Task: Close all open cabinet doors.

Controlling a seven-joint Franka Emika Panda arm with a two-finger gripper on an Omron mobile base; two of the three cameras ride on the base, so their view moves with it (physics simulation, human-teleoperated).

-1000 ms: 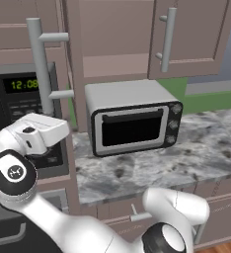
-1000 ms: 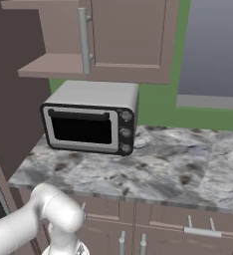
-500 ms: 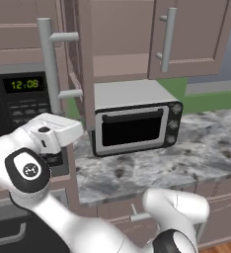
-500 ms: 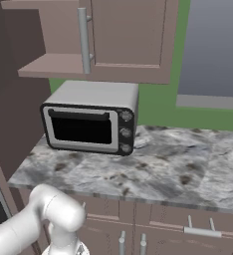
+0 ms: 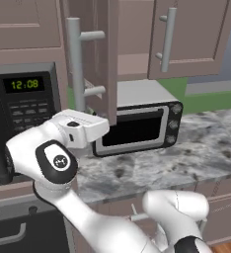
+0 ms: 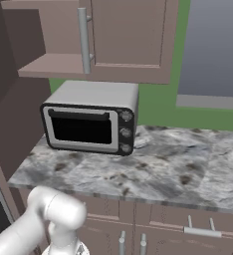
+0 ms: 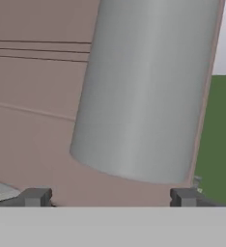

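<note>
the open cabinet door (image 5: 103, 54) hangs above the toaster oven (image 5: 137, 121), swung out edge-on toward the base, its long silver bar handle (image 5: 76, 64) facing left, just above the robot's wrist. a second cabinet door (image 5: 189, 37) to its right looks closed. to do this step well, i judge the hand should press flat on the door face near the handle and follow the hinge arc round, not shove straight, so the fingers do not slip off the edge. the pincer (image 7: 107, 197) stands wide, its tips apart at either side of the handle's lower end, gripping nothing; whether it touches the door cannot be told. the marbled desk (image 6: 178, 159) lies below.
</note>
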